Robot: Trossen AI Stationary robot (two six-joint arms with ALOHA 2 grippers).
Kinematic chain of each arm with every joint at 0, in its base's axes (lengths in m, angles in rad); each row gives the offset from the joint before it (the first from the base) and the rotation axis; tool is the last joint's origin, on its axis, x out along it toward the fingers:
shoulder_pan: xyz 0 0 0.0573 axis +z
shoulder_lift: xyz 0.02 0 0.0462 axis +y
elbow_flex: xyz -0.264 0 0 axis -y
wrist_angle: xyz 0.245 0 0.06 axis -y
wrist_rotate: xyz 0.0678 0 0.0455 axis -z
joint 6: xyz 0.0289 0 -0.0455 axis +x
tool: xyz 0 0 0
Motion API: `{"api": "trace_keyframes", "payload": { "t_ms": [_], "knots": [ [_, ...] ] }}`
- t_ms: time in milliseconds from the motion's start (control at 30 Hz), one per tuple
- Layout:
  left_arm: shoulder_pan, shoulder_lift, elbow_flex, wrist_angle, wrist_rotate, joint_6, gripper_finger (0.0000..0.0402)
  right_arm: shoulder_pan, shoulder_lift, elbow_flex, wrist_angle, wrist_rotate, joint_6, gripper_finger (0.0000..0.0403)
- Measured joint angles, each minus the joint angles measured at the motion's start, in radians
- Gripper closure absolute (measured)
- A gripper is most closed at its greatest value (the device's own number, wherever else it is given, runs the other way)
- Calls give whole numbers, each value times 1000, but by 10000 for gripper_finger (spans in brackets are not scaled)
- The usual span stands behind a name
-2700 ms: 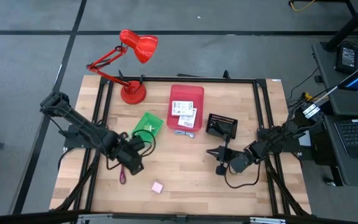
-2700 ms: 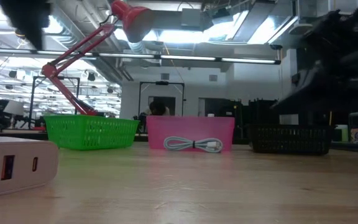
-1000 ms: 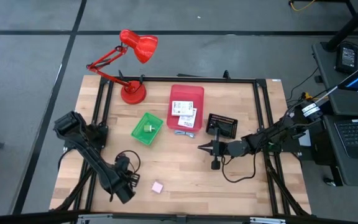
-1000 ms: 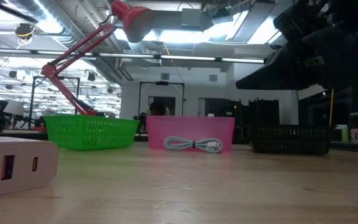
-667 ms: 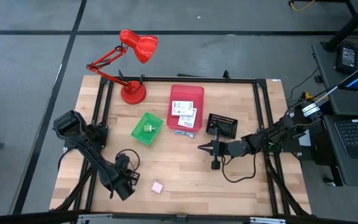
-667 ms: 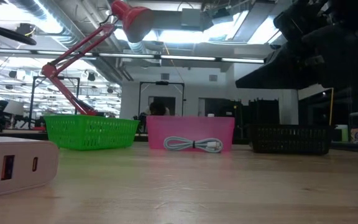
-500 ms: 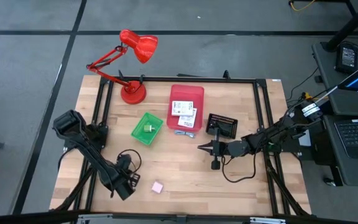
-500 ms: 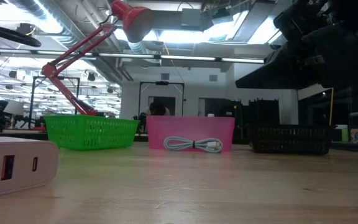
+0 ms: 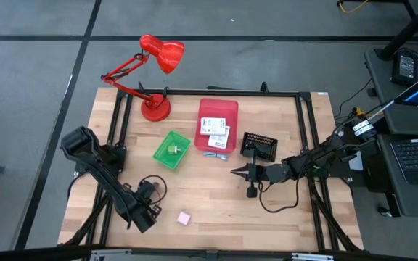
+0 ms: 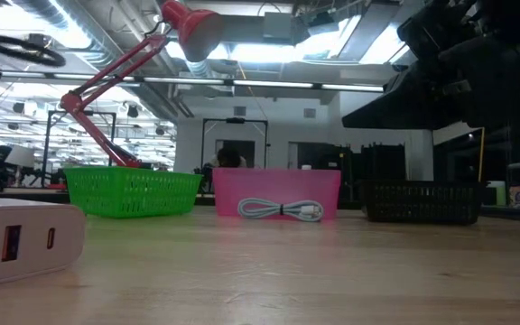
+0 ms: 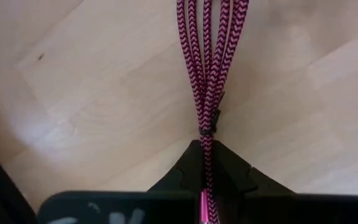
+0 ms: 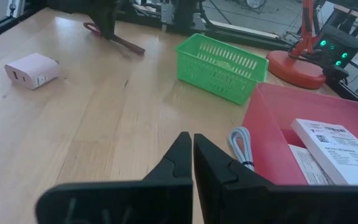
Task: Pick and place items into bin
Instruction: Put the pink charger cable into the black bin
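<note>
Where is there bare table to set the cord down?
Bare wood lies between the pink cube and right gripper, and along the front edge. It is crowded further back: green bin, pink bin, black bin. The left gripper holds the cord.

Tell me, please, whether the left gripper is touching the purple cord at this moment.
Touching. The left wrist view shows the left gripper shut on the purple cord, whose braided strands run straight down between the closed fingertips with no gap.
</note>
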Motion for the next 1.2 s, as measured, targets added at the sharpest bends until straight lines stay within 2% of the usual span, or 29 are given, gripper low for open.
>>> {"api": "trace_keyframes", "payload": {
  "t_ms": [233,533,800,900,1067,1200],
  "knots": [
    [-2,-93,1,6,-115,98,392,0,0,0,0,0,3,402],
    [-1,-264,2,31,-467,406,393,0,0,0,-1,0,4,402],
    [0,-351,3,101,-690,668,393,0,0,0,0,2,5,402],
    [8,-354,3,161,-725,778,393,0,0,0,1,1,14,402],
    [46,-354,3,287,-727,981,393,0,0,16,14,0,30,402],
    [101,-354,3,426,-668,1199,393,0,0,49,16,-41,26,402]
  ]
}}
